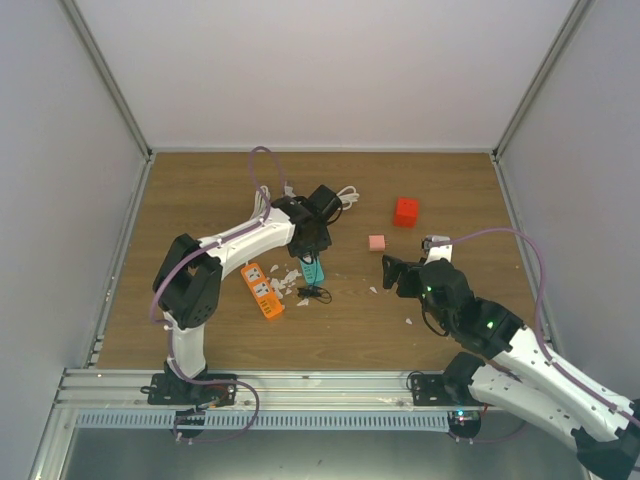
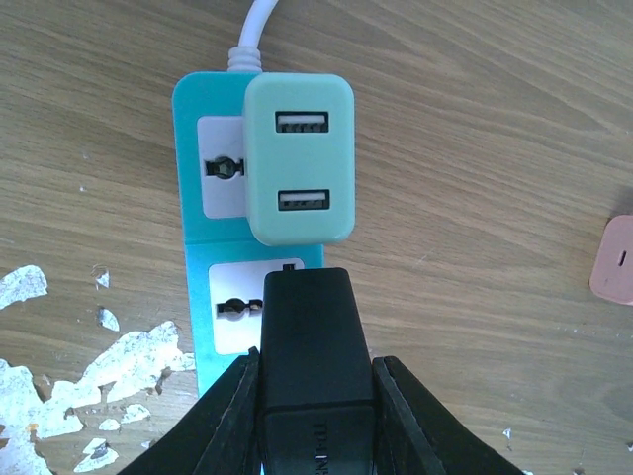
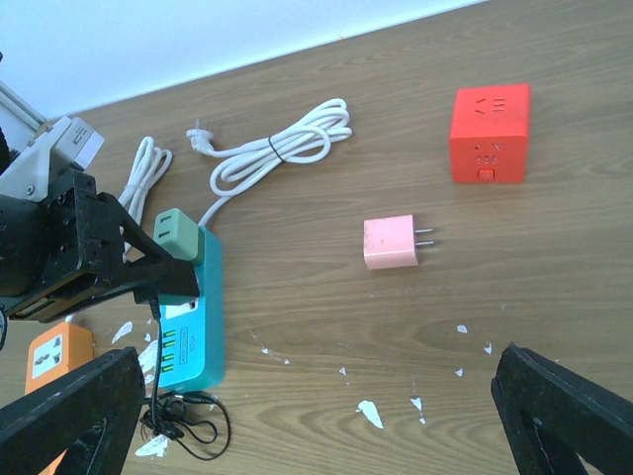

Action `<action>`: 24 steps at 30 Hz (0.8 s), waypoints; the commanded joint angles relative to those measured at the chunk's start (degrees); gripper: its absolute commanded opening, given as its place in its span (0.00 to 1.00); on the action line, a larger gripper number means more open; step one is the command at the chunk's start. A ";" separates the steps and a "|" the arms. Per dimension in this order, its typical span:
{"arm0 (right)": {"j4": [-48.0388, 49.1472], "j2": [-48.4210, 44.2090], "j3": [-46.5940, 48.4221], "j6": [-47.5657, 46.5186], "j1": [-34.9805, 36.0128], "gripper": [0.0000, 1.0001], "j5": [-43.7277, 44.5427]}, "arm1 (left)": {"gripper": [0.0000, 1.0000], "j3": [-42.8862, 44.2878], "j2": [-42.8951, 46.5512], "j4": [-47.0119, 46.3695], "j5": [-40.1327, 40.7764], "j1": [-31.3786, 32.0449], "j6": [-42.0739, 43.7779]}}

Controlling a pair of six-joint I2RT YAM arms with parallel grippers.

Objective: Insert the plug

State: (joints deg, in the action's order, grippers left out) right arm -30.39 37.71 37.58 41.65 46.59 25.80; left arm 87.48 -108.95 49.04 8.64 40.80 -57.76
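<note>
Left gripper (image 2: 316, 368) clamped on plug (image 2: 311, 317), lower centre of the wrist view, over the lower socket of the teal strip (image 2: 190, 198). Best approach: square prongs to holes, press straight, stay clear of mint adapter (image 2: 299, 158) above. Embossed lettering on plug, illegible. Right gripper (image 3: 316, 416) spread wide, empty.

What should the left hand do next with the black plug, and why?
Probably ease the black plug straight down: the left hand grips it over the free socket of the teal power strip, beside the mint USB adapter.
</note>
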 commanded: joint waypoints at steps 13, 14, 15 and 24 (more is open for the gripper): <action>1.41 -0.14 -0.76 -0.60 0.07 1.00 0.87 | 0.00 -0.71 -0.97 2.37 2.20 -0.54 0.32; 1.39 -0.10 -0.76 -0.56 0.06 1.00 0.87 | 0.00 -1.07 -1.02 2.04 1.76 -0.54 0.52; 1.47 -0.10 -0.76 -0.55 0.10 1.00 0.91 | 0.00 -1.42 -1.02 1.69 1.42 -0.50 0.66; 1.57 -0.06 -0.93 -0.66 0.08 0.99 0.91 | 0.00 -3.72 -1.76 -0.34 0.63 0.12 0.77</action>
State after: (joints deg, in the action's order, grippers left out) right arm -29.93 37.82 37.30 41.39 46.59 25.80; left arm 86.15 -108.92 49.25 10.28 40.73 -56.99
